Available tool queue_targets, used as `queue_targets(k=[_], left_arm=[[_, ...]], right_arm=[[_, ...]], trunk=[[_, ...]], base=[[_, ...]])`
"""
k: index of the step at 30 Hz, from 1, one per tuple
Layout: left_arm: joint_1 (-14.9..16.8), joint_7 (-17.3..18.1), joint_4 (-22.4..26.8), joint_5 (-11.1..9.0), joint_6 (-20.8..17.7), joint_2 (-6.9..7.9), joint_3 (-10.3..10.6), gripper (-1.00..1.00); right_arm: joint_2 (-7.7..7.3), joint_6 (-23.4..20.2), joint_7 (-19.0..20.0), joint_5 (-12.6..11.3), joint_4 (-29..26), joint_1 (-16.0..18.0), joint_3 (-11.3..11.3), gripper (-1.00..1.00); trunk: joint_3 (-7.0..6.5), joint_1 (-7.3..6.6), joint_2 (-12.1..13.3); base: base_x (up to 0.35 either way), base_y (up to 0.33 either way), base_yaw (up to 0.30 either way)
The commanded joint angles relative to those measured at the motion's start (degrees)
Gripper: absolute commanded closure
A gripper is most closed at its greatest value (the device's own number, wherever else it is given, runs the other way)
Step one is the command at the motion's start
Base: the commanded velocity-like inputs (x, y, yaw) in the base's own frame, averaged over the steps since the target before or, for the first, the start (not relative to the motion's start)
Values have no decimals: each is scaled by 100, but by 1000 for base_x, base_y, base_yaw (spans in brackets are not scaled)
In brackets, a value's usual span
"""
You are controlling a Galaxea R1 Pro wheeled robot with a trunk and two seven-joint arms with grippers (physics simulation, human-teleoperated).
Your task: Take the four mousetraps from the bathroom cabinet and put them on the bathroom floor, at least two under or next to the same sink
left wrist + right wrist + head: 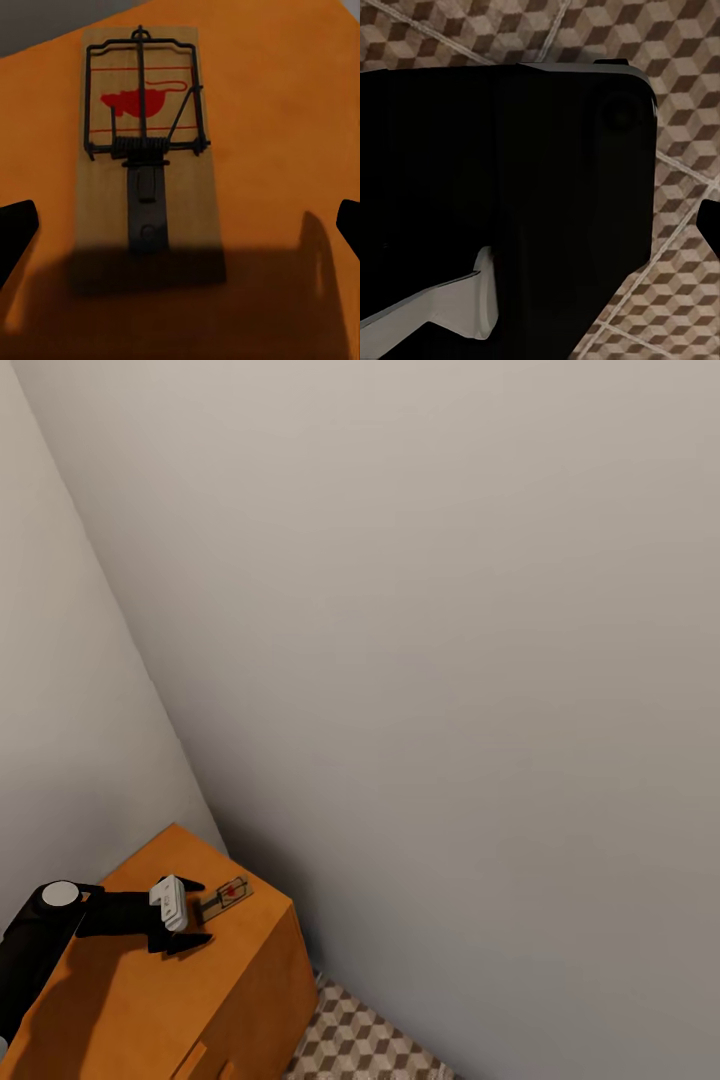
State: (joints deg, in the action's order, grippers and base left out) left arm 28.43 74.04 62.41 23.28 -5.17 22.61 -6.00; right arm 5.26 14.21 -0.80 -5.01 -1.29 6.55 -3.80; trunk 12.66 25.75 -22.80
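Mousetrap (224, 898): one is counted, lying flat on the top of the cabinet (150, 1000), close to the far edge by the wall corner, at about 7 o'clock in the head view. In the left wrist view the mousetrap (146, 161) is seen as a pale wooden board carrying a dark wire bar, a coil spring, a dark catch plate and a red mouse mark. The left gripper (192, 913) is held just beside it, toward 8 o'clock from the trap in the head view, with the jaws spread wide and nothing between them; the two dark fingertips (16, 229) are seen at either side of the wrist view, well clear of the board's long edges. The board is judged light, stiff and thin, with smooth faces that could slip; the wire and spring are judged the fragile part and best left untouched. A pinch across the two long edges of the bare wood, near the end by the catch plate, is judged the safest hold, since little height is offered above the cabinet top. The other three traps of the task cannot be accounted for. One cabinet is counted. The bathroom floor (365, 1040), tiled in a cube pattern, is seen at 6 o'clock beyond the cabinet's corner and again in the right wrist view (682, 67), behind a dark robot part. The right gripper's opening cannot be told.
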Motion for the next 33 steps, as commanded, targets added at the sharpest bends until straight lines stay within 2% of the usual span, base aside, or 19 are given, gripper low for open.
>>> queue_targets(k=[1, 22, 33], left_arm=[[4, 31, 6, 19, -55, -2, -7, -100], [4, 31, -1, 19, -55, -2, -7, -100], [4, 31, -1, 19, -55, -2, -7, -100]], right_arm=[[1, 21, -8, -52, 6, 4, -42, -100], [1, 21, -8, -52, 6, 4, -42, -100], [1, 21, -8, -52, 6, 4, -42, -100]], trunk=[[19, 3, -11], [179, 3, -11], [201, 3, -11]], base=[[0, 0, 0], [0, 0, 0], [0, 0, 0]])
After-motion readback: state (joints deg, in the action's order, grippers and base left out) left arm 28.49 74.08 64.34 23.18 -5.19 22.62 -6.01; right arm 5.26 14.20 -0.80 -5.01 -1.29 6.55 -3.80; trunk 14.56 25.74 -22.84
